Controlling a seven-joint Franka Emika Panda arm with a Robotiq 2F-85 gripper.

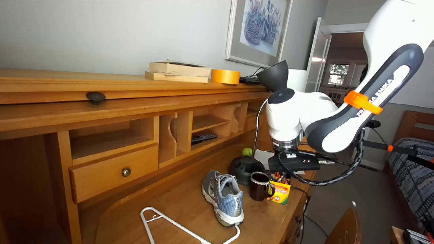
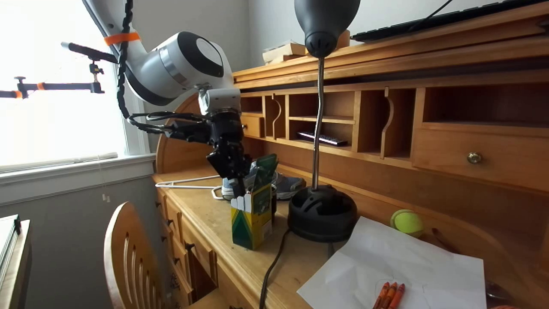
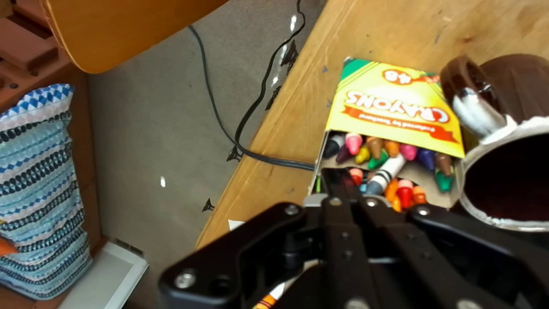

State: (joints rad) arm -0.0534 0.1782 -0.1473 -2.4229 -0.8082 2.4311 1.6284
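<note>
Hanging at the open crayon box (image 3: 392, 105), centre-right of the wrist view, the claw (image 3: 345, 182) is pressed together; a brown mug (image 3: 517, 92) stands far right.

A daylit window (image 2: 51, 124) stands near a slat-backed chair (image 2: 124, 223); a framed flower print (image 1: 259, 28) hangs on the grey wall (image 1: 118, 34), and a patterned quilt (image 1: 420, 193) covers the wooden bed (image 1: 420, 121).
</note>
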